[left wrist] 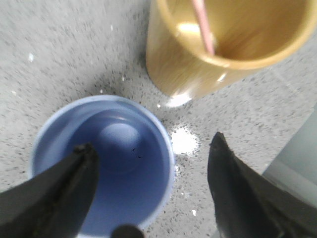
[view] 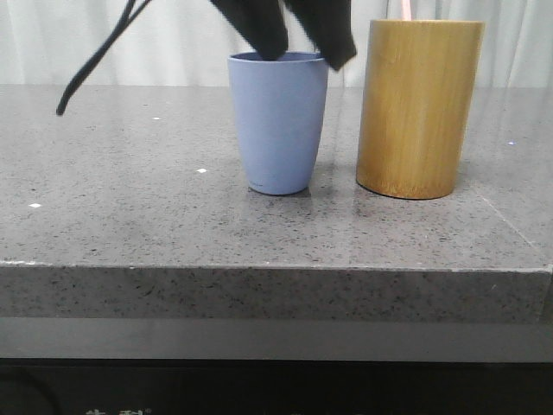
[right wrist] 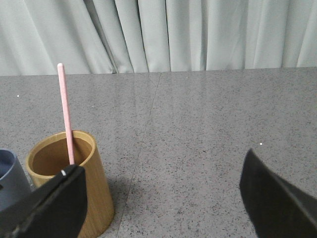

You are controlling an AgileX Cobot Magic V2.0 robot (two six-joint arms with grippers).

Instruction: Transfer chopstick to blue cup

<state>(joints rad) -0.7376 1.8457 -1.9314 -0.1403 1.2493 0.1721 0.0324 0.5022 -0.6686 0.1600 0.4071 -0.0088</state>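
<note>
The blue cup (view: 277,125) stands mid-table and looks empty from above in the left wrist view (left wrist: 114,148). One pale pink chopstick (right wrist: 65,111) stands in the bamboo cylinder (view: 419,108); its tip shows in the front view (view: 405,8) and its shaft in the left wrist view (left wrist: 203,27). My left gripper (view: 304,54) is open and empty just above the cup's rim, with one finger (left wrist: 69,191) over the cup and the other (left wrist: 237,188) over the table between cup and cylinder. My right gripper (right wrist: 163,171) is open and empty, beside the cylinder (right wrist: 94,198). It does not show in the front view.
A black cable (view: 95,60) hangs down at the back left. The grey speckled table (view: 173,216) has its front edge close to the camera. Pale curtains (right wrist: 163,34) close off the back. The cup's rim also shows in the right wrist view (right wrist: 9,178).
</note>
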